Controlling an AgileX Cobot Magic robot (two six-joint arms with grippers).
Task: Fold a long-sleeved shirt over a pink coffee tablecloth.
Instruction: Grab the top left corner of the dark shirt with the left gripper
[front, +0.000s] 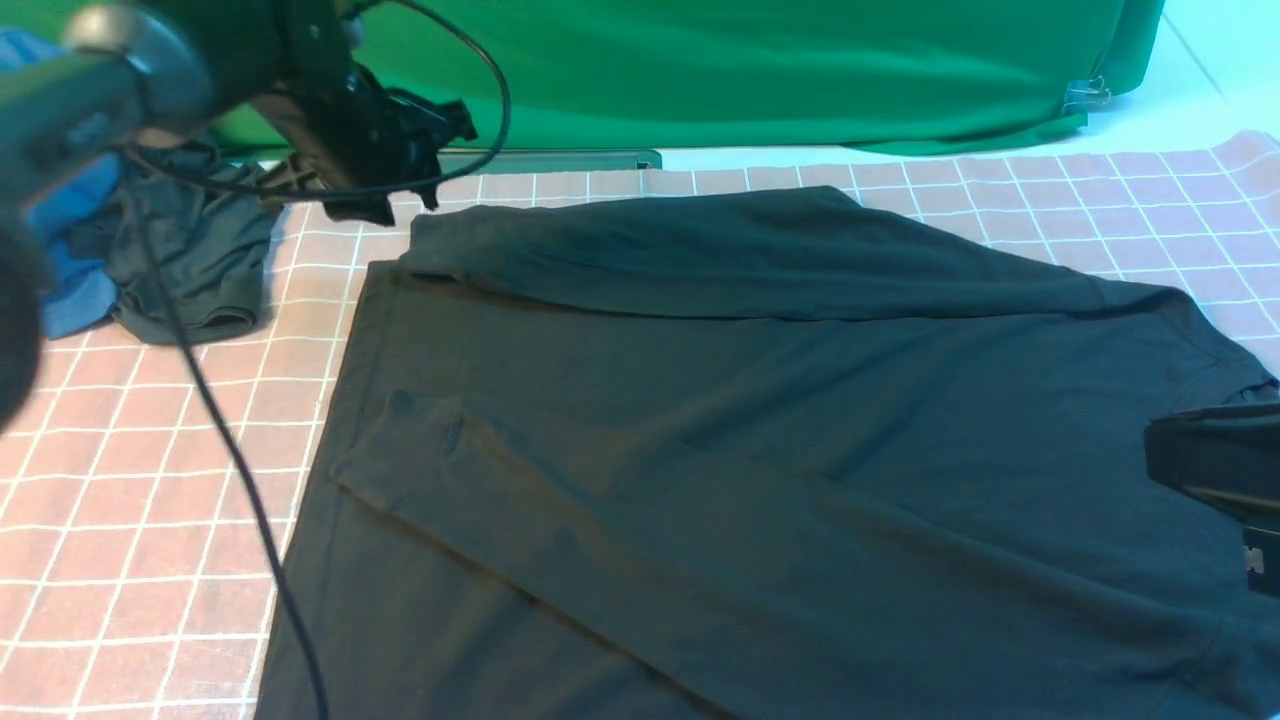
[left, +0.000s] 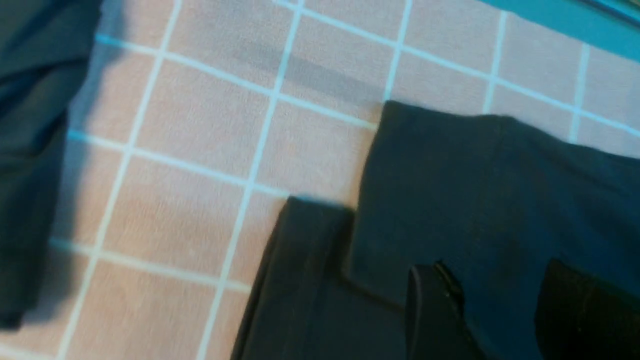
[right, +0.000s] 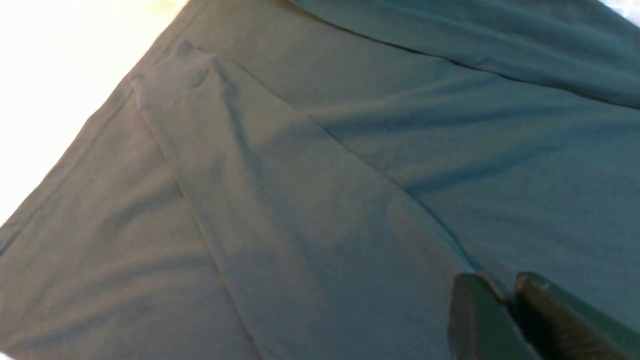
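Note:
The long-sleeved shirt (front: 750, 450) lies flat and black on the pink coffee tablecloth (front: 150, 450), both sleeves folded across its body. My left gripper (front: 395, 195) hovers at the far left corner, over the far sleeve's cuff. In the left wrist view that gripper (left: 492, 270) stands open above the cuff (left: 475, 190), holding nothing, with bare tablecloth (left: 200, 150) beside it. My right gripper (front: 1165, 455) shows only partly at the right edge, high above the shirt. In the right wrist view its fingers (right: 495, 282) are nearly together where the near sleeve's edge (right: 300, 200) runs beneath them.
A crumpled dark grey-green garment (front: 190, 270) and a blue garment (front: 70, 230) lie at the far left, beside the left arm. A green backdrop cloth (front: 750, 70) hangs behind the table. The left arm's cable (front: 230, 450) dangles over the tablecloth on the left.

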